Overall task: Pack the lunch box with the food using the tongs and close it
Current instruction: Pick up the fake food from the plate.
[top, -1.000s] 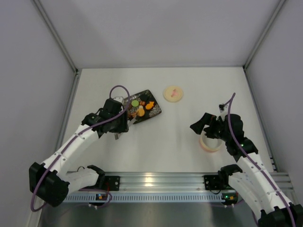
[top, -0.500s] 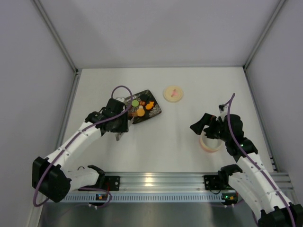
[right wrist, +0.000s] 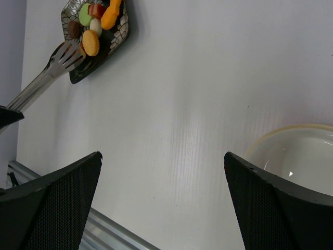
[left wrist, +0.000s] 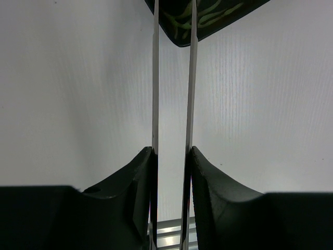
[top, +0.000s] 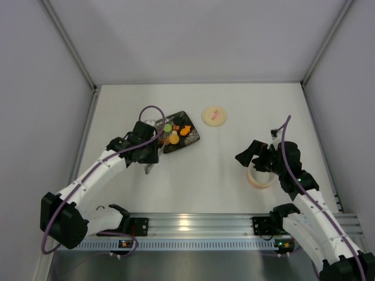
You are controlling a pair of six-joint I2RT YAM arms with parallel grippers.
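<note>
Left side first: our left gripper (left wrist: pixel 171 161) has its jaws clamped on the tongs (left wrist: pixel 155 78), with 1 pad pressing each of the 2 thin arms, so the arms sit fairly close together. The tong tips reach over the near-left edge of the dark plate (right wrist: pixel 120 31), just beside the food (right wrist: pixel 91 41). We can't tell whether anything is pinched between them. Every piece we can see sits on that plate.

Moving right, the lid (top: pixel 214 115) lies on the table (top: pixel 205 181) toward the far side, well apart from everything else.

Over on the right, the lunch box (right wrist: pixel 296 151) stands on the table with the right gripper (right wrist: pixel 162 154) over it, jaws wide apart and gripping nothing. What shows of the box's inside looks bare.

So we'd call it basically 0 packed. Each piece has to be carried across, then the lid goes on.
</note>
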